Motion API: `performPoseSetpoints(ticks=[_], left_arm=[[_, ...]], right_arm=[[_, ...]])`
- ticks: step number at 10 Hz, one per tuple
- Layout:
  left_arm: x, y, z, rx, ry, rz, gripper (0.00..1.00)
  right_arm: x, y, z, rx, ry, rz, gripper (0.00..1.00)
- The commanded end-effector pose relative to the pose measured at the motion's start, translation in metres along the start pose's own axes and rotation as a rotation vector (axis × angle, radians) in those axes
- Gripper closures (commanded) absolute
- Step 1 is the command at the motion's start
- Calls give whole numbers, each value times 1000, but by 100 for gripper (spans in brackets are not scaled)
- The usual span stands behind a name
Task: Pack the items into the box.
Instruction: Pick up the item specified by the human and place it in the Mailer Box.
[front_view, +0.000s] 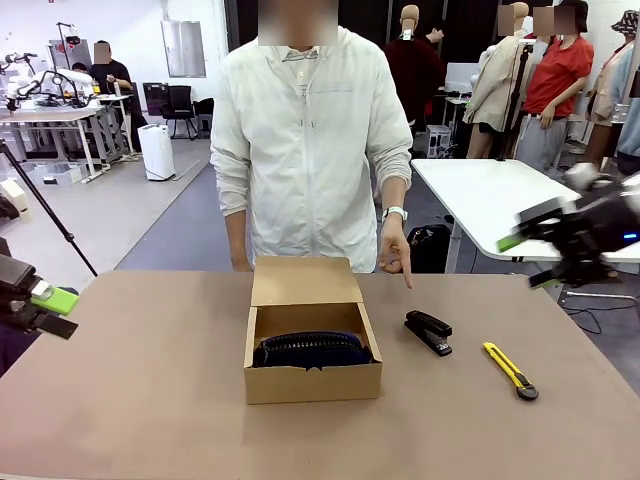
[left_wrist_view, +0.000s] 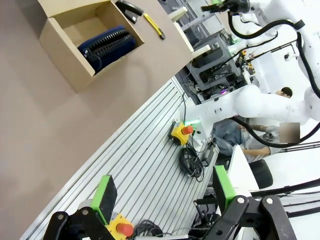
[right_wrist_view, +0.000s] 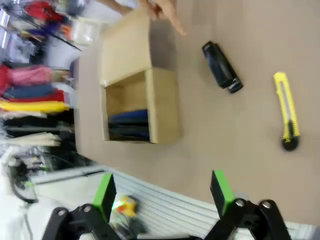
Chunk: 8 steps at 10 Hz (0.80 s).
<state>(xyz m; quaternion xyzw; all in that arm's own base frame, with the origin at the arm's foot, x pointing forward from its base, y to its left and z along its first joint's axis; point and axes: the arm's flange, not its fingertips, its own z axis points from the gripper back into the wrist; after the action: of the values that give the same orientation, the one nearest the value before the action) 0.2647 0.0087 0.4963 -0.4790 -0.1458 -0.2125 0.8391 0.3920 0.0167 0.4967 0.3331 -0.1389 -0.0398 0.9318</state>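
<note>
right fingers (front_view: 512, 243) blurred, pouch (front_view: 312, 350) half-hidden (box wall (front_view: 312, 383))

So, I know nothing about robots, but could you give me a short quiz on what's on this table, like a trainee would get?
1. True or false: the navy pouch already lies inside the open box.
2. Where is the black stapler? A) inside the box. B) on the table, to the robot's right of the box. C) on top of the box's flap.
3. Fill in: farthest to the robot's right on the table lies a yellow-and-black ____.

Key: 1 true. 2 B. 3 utility knife.
</note>
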Motion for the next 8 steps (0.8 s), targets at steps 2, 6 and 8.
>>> performPoseSetpoints(ticks=[2, 6, 8], left_arm=[[0, 0, 1, -17, -10, -5, 0], [0, 0, 1, -17, -10, -5, 0], [0, 0, 1, -17, -10, -5, 0]], right_arm=[[-23, -9, -4, 17, -54, 175, 0], [-12, 14, -27, -79, 0, 141, 0], [52, 34, -77, -303, 85, 132, 0]])
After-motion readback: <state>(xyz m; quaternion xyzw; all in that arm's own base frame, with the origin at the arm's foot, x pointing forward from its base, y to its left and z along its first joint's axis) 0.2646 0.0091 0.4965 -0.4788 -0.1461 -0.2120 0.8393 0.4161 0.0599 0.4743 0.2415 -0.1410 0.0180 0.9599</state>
